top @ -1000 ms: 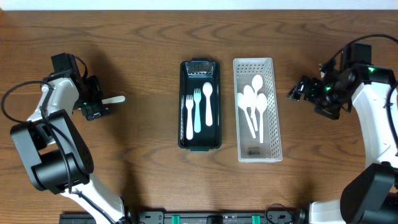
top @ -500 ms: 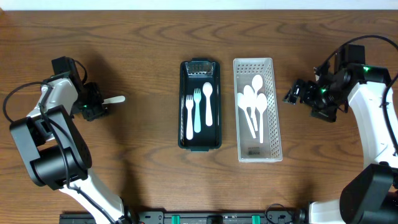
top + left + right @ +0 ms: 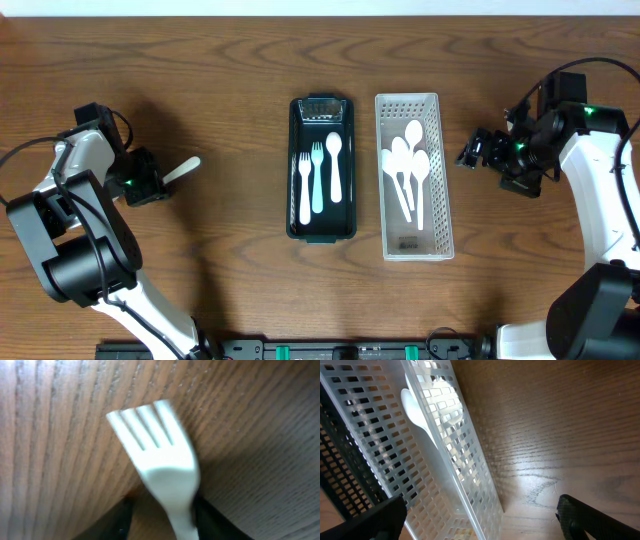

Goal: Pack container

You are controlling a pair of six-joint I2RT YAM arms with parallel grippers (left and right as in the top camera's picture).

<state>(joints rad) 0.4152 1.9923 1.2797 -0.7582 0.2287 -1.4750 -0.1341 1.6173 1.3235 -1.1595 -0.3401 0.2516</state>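
A white plastic fork (image 3: 183, 167) sticks out of my left gripper (image 3: 162, 177) at the table's left side, handle end pointing right. In the left wrist view the fork (image 3: 155, 450) sits between the dark fingers (image 3: 160, 517), which are closing on its handle just above the wood. A dark green container (image 3: 293, 200) at the centre holds two forks and a spoon (image 3: 334, 165). A white perforated basket (image 3: 445, 205) beside it holds several white spoons (image 3: 405, 165). My right gripper (image 3: 470, 153) is open and empty, right of the basket (image 3: 435, 455).
Bare wood lies between the left gripper and the green container, and around the right gripper (image 3: 480, 520). The two containers stand side by side, nearly touching. Cables trail from both arms near the table's side edges.
My left gripper has moved a little down with the fork, and the fork now tilts upward to the right. The right gripper shifted slightly, then stayed.
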